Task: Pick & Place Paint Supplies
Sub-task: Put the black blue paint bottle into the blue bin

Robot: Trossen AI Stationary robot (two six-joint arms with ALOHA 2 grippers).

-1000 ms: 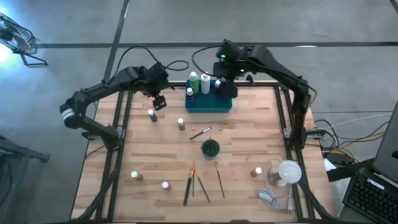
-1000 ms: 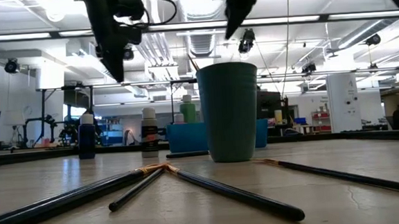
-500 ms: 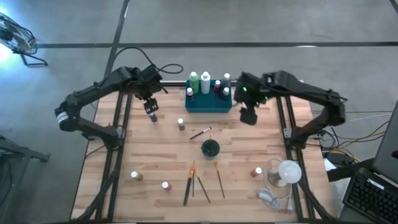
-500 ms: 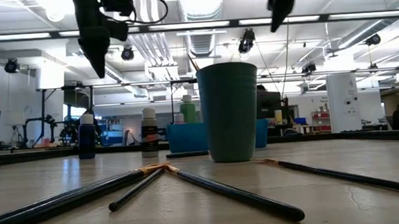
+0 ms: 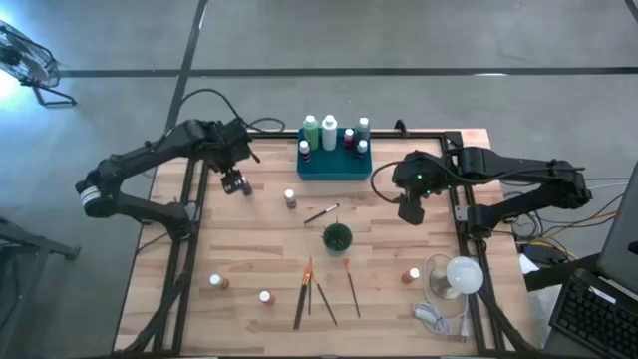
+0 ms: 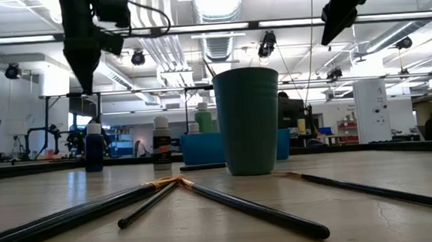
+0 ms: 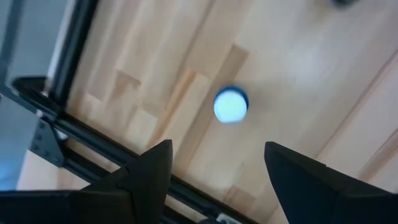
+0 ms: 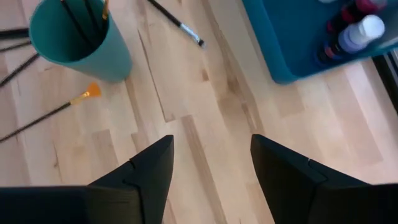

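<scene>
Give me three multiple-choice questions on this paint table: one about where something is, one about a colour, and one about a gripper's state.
1. The tall green bottle stands:
A in the teal tray
B on the floor
C high in a gripper's grip

2. The bottle below the left gripper is:
A red
B blue
C yellow

3. The left gripper is:
A shut on a bottle
B shut, empty
C open, empty

Answers:
1 A: the high view shows the tall green bottle upright in the teal tray.
2 B: the left wrist view shows a blue rim around its white cap.
3 C: the fingers stand apart, with the bottle clear below them.
</scene>
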